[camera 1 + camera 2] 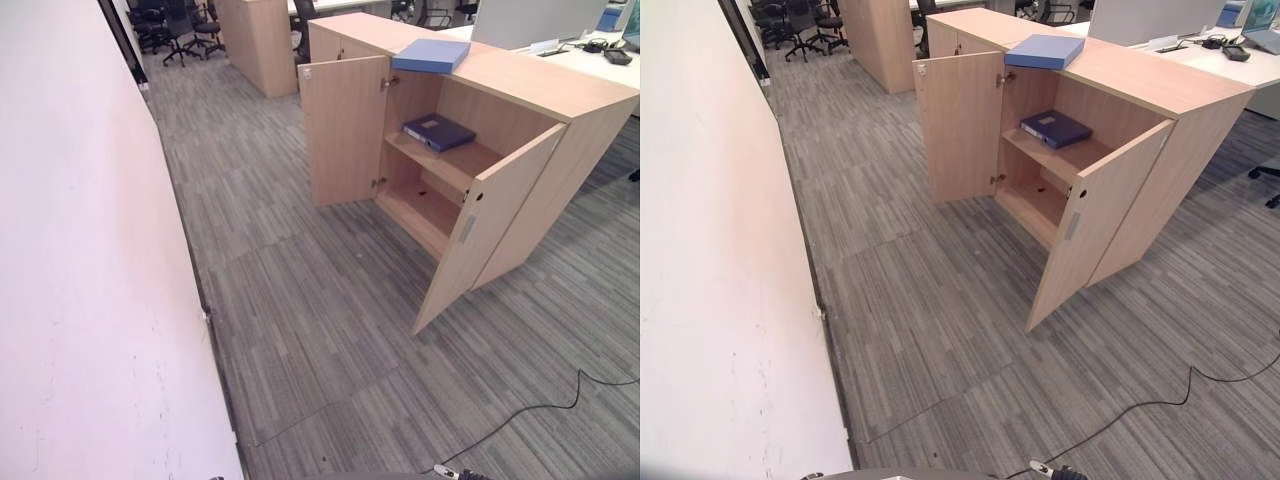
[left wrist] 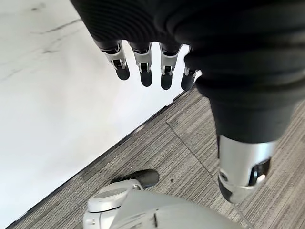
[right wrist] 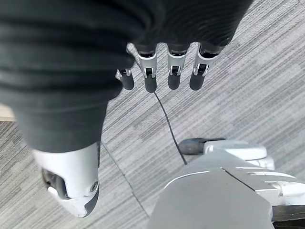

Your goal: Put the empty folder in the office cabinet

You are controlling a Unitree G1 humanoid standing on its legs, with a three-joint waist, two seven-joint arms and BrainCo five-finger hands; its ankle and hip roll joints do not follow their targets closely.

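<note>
Grey striped carpet (image 1: 300, 300) covers the office floor before us, and a white wall (image 1: 80, 250) runs along our side from 7 to 11 o'clock. At about 1 o'clock we see the office cabinet (image 1: 540, 90), made of light wood, with both of its doors swung wide. Its left door (image 1: 345, 130) stands nearly square to the front, and its right door (image 1: 490, 225) reaches out toward us over the carpet. On top of the cabinet lies the light blue folder (image 1: 431, 55), flat, near the front edge and above the open compartment. Inside, on the upper shelf (image 1: 455, 160), a dark blue binder (image 1: 438, 131) lies flat. We can see the lower shelf (image 1: 425, 205) under it, but part of it is hidden by the right door. Far away at 12 o'clock stand some black office chairs (image 1: 180, 25) and another wooden unit (image 1: 257, 40). At 2 o'clock, behind the cabinet, there is a white desk (image 1: 590, 55) with small dark things on it, too small for us to tell.

Our left hand (image 2: 143, 62) hangs over the carpet beside the wall, its fingers straight and relaxed, holding nothing. Our right hand (image 3: 162, 67) hangs over the carpet too, with loose straight fingers and nothing in it. Both hands are well apart from the cabinet and the folder.
</note>
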